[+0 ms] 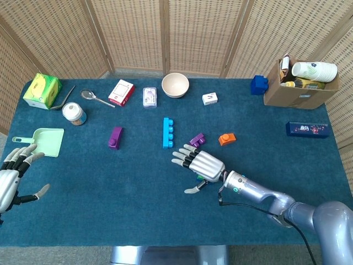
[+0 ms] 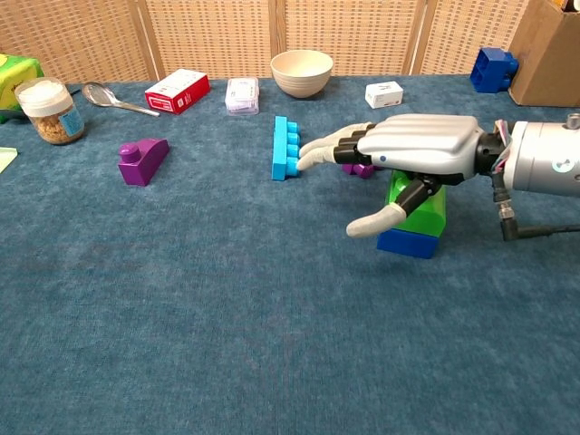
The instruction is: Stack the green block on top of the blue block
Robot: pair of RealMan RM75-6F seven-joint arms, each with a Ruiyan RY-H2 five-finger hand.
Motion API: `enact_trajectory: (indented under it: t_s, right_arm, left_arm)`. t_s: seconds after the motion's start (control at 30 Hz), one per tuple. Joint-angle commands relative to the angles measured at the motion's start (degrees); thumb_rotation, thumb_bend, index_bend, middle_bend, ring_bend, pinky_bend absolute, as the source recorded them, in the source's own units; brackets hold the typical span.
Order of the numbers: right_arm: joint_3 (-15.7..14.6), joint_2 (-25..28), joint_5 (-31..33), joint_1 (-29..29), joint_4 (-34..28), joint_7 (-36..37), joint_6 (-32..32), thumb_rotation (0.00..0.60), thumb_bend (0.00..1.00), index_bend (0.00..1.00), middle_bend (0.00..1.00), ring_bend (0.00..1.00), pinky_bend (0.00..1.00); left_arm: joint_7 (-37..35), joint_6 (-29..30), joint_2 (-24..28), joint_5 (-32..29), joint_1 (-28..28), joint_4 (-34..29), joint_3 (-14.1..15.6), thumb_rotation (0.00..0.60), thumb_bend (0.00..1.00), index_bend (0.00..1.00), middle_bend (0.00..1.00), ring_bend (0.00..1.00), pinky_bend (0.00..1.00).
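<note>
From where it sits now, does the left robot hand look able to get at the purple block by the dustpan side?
Probably yes. The left robot hand is open at the table's left edge, and mostly bare cloth lies between it and the purple block. The green dustpan sits partly across that line, by the hand's fingertips.

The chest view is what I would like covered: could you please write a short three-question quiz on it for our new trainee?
1. True or false: the green block sits on top of the blue block.
2. Which describes the right robot hand? A. clamped round the green block; B. fingers spread, hovering over the green block; C. resting on the white bowl.
3. Fill in: the long light-blue brick lies just beyond the right robot hand's ____.

Key
1. True.
2. B. The fingers are spread and hold nothing.
3. Fingertips.
</note>
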Motion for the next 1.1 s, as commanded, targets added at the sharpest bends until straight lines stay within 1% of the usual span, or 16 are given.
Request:
enact_trajectory:
  t_s: [0.03, 0.6, 1.1]
  right_arm:
    - [-0.08, -0.26, 0.02, -0.03, 0.35, 0.26, -0.16, 0.056, 0.12, 0.01, 0.01, 0.00, 0.00]
    - [-0.82, -1.78, -0.29, 0.10, 2.51, 1.62, -1.05, 0.066, 0.12, 0.01, 0.01, 0.00, 0.00]
    - [-1.15, -1.60, -0.33, 0.23, 2.89, 2.06, -1.45, 0.071, 0.12, 0.01, 0.01, 0.00, 0.00]
  left_arm:
    - [0.00, 0.00, 0.04, 0.02, 0.00, 0.02, -0.02, 0.495, 0.33, 0.16, 0.06, 0.00, 0.00]
    - [-0.35, -0.15, -0.13, -0.02, 0.06, 0.36, -0.03, 0.491, 0.33, 0.16, 0.06, 0.00, 0.00]
    - [-0.81, -0.19, -0.34, -0.03, 0.08, 0.81, -0.09, 0.489, 0.33, 0.16, 0.06, 0.00, 0.00]
